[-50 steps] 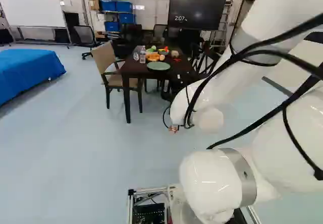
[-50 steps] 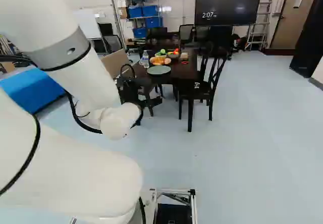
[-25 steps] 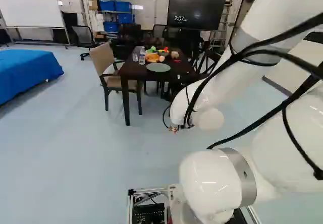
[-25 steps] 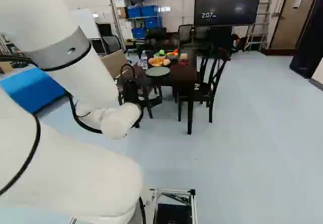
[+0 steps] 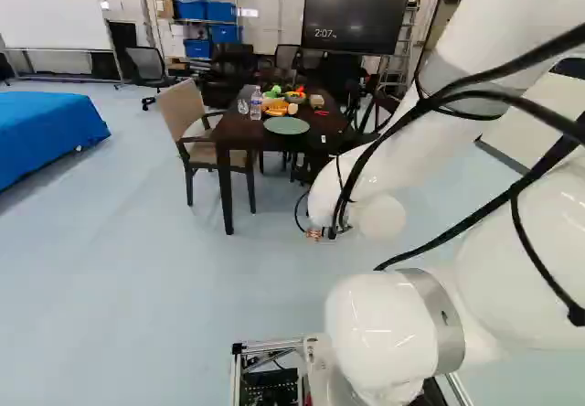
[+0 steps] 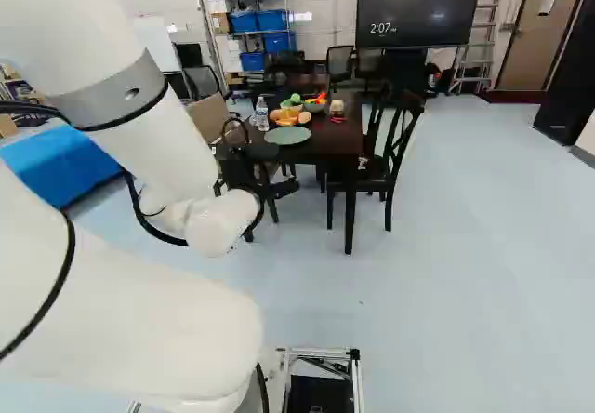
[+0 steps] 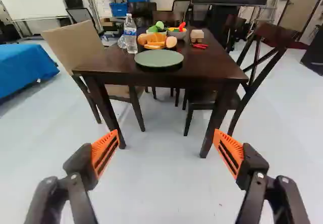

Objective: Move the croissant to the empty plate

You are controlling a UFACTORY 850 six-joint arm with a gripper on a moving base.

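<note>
In the left base view only a small part of my gripper (image 5: pixel 314 234) shows below the white wrist. The wrist view shows the gripper (image 7: pixel 166 146) open, its orange-padded fingers wide apart with nothing between them. Ahead of it, an empty green plate (image 7: pixel 159 58) lies at the near edge of the dark table (image 7: pixel 202 67). Just behind this plate is a cluster of orange-brown food (image 7: pixel 152 40), bread-like in look; which piece is the croissant I cannot tell. The plate (image 6: pixel 287 136) and food (image 6: pixel 290 115) also show in the right base view.
A water bottle (image 7: pixel 130 34) stands beside the food; a bowl (image 7: pixel 176 33), red item (image 7: pixel 200 46) and small tan block (image 7: pixel 197 36) are near it. A tan chair (image 5: pixel 186 118) and a dark chair (image 6: pixel 395 153) flank the table. A blue-covered surface (image 5: pixel 46 132) is farther left.
The base has moved forward a little, so the table and chairs stand slightly nearer in both base views. The arm keeps its pose against its lowest joint.
</note>
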